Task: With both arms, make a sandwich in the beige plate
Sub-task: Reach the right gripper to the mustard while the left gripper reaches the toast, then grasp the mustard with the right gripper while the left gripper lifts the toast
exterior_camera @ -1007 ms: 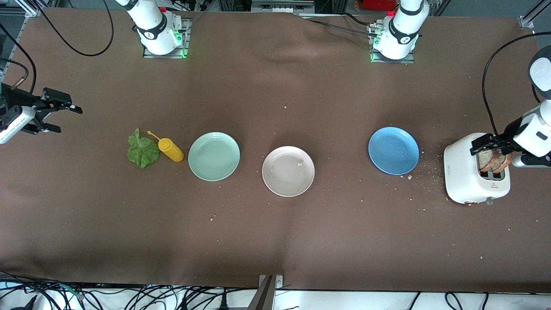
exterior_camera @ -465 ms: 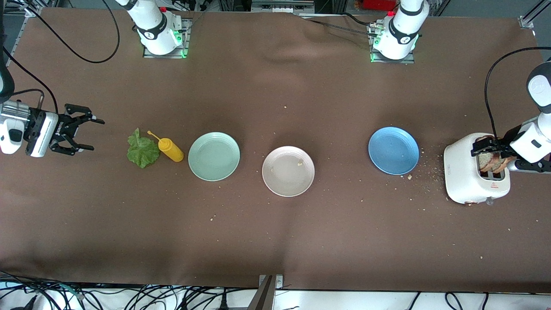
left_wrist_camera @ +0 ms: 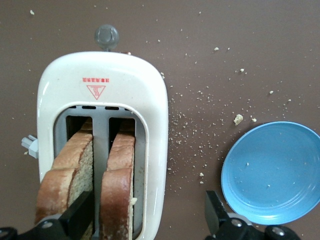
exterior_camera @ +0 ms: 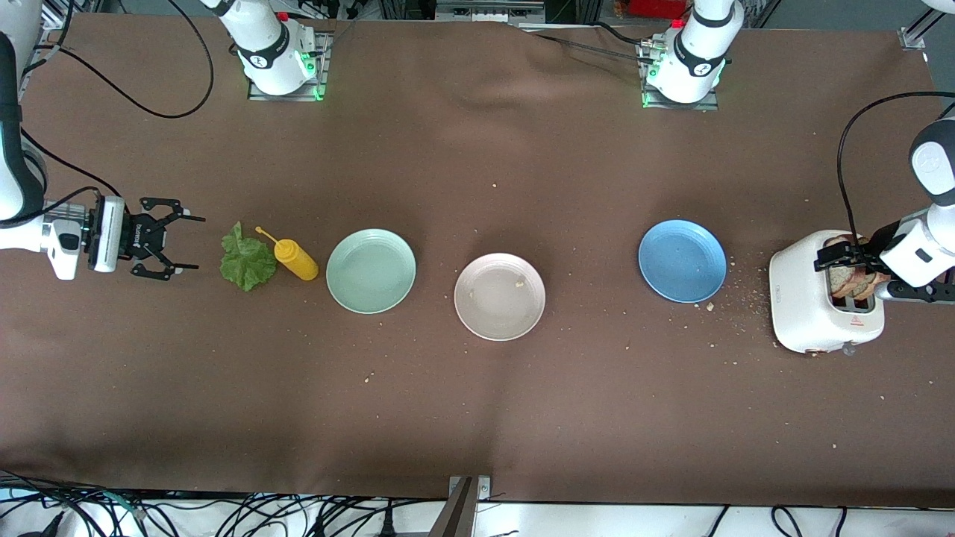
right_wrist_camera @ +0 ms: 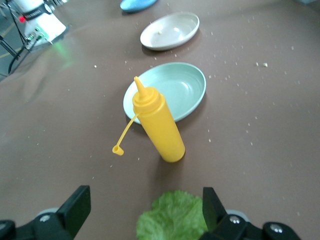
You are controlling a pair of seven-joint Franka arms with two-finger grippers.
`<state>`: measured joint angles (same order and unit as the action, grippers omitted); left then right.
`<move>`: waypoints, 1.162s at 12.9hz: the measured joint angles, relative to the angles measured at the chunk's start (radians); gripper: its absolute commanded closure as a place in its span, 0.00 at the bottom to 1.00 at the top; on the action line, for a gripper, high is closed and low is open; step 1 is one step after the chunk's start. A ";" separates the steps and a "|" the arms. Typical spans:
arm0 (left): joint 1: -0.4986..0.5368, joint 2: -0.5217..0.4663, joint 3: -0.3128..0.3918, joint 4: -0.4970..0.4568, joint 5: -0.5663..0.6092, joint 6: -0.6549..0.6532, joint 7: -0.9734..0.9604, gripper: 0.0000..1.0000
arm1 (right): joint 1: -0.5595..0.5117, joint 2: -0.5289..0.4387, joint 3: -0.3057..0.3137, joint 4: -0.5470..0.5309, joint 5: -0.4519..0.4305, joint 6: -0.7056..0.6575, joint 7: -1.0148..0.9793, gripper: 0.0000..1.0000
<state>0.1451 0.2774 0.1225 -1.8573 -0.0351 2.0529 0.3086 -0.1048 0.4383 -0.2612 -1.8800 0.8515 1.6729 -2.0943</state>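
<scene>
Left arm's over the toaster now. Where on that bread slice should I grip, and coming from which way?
Grip the crusted top edge of the bread slice that stands up out of the toaster, coming straight down from above. It stands upright in its slot, so only that top is exposed. The left gripper is open over it; one finger sits between the two slices.

1. My two grippers are black, on white arms with dark grey joints.
2. The lettuce leaf (exterior_camera: 247, 262) is crinkled green; the squeeze bottle (exterior_camera: 295, 259) is yellow.
3. The plates: pale mint-green plate (exterior_camera: 371, 271), beige plate (exterior_camera: 499, 297), blue plate (exterior_camera: 682, 260).
4. The toaster (exterior_camera: 808, 306) is white with a red mark, holding brown bread slices (left_wrist_camera: 95, 182) with darker crust.
5. The tablecloth (exterior_camera: 477, 403) is brown, crumb-speckled.
</scene>
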 measured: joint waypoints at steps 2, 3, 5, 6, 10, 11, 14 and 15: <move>0.012 0.016 0.000 0.000 0.000 -0.001 0.002 0.55 | -0.011 0.059 0.000 0.000 0.079 -0.029 -0.129 0.01; 0.013 0.017 0.000 0.001 0.000 -0.008 0.003 0.69 | -0.013 0.091 0.000 0.000 0.124 -0.049 -0.186 0.01; 0.012 0.017 -0.003 0.009 0.014 -0.041 0.010 0.91 | -0.015 0.161 0.000 0.000 0.212 -0.083 -0.275 0.01; 0.011 0.017 -0.005 0.012 0.046 -0.056 0.010 0.95 | -0.016 0.198 0.000 0.000 0.256 -0.096 -0.318 0.01; 0.010 0.018 -0.006 0.024 0.088 -0.070 0.011 1.00 | -0.018 0.292 0.001 0.005 0.360 -0.125 -0.414 0.01; 0.010 0.018 -0.006 0.034 0.088 -0.080 0.011 1.00 | -0.018 0.295 0.004 0.005 0.396 -0.135 -0.442 0.01; 0.012 0.017 -0.006 0.128 0.088 -0.170 0.011 1.00 | -0.017 0.330 0.021 0.005 0.466 -0.175 -0.534 0.01; 0.011 0.016 -0.007 0.181 0.088 -0.217 0.011 1.00 | -0.017 0.351 0.029 0.006 0.475 -0.184 -0.556 0.01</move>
<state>0.1556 0.2931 0.1157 -1.6765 0.0528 1.8358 0.3194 -0.1221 0.7893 -0.2325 -1.8743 1.3261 1.4888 -2.6503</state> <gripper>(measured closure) 0.899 0.013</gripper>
